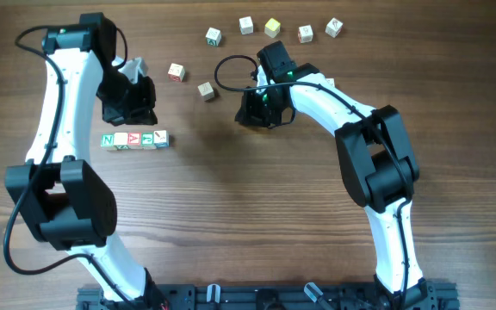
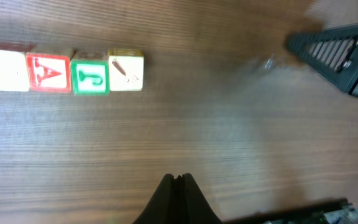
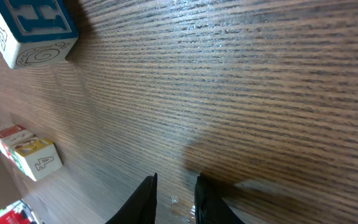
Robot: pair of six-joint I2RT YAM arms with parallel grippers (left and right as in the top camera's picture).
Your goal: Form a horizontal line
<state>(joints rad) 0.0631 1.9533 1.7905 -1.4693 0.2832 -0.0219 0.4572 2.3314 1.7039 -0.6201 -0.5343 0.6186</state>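
Observation:
The horizontal line (image 1: 134,139) is a short row of five white letter cubes lying left of centre, its left end a green N. In the left wrist view the row (image 2: 67,73) runs along the top left, showing a red A and a green letter. My left gripper (image 1: 134,110) hovers just behind the row, apart from it, its jaws (image 2: 178,178) pressed shut on nothing. My right gripper (image 1: 257,116) is low over bare wood near the table's middle. Its fingers (image 3: 176,186) stand slightly apart with only wood between them.
Loose letter cubes lie at the back: two (image 1: 176,71) (image 1: 207,89) between the arms and several in an arc (image 1: 272,27) behind the right arm. The right wrist view shows a blue-faced cube (image 3: 30,28) and a yellowish one (image 3: 37,160) below it.

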